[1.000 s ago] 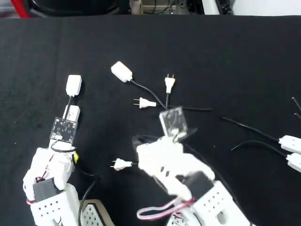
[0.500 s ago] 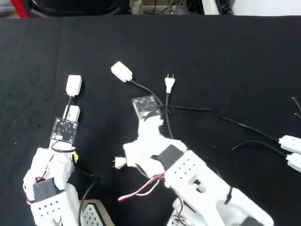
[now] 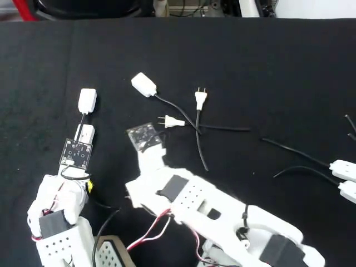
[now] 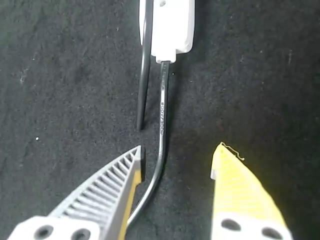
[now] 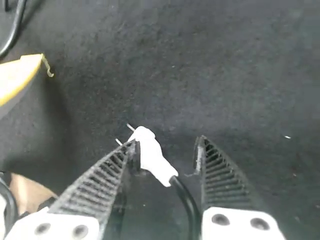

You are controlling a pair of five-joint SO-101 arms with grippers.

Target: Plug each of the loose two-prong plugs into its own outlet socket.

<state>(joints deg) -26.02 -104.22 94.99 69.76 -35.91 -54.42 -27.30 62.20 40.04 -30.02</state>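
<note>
A white two-prong plug (image 5: 150, 156) lies on the black cloth between the fingers of my right gripper (image 5: 166, 143), close against one finger and apart from the other. That gripper is open. Its arm (image 3: 183, 194) stretches from the front right toward the left. Two more loose plugs (image 3: 200, 99) (image 3: 172, 122) lie at mid-table with their black cords. My left gripper (image 4: 178, 149) is open at the front left, straddling a black cord (image 4: 162, 120) that leads to a white outlet socket (image 4: 172, 25). A second socket (image 3: 87, 100) lies beyond it.
Another white socket block (image 3: 144, 84) lies at the back centre. Two more sockets (image 3: 344, 169) with black cords sit at the right edge. The left gripper's yellow fingertip (image 5: 17, 75) shows near the right gripper. The table's farthest strip is bare black cloth (image 3: 267, 61).
My right arm has swung left from over the middle plugs to the front plug, which it now covers in the high view. The left arm has kept still.
</note>
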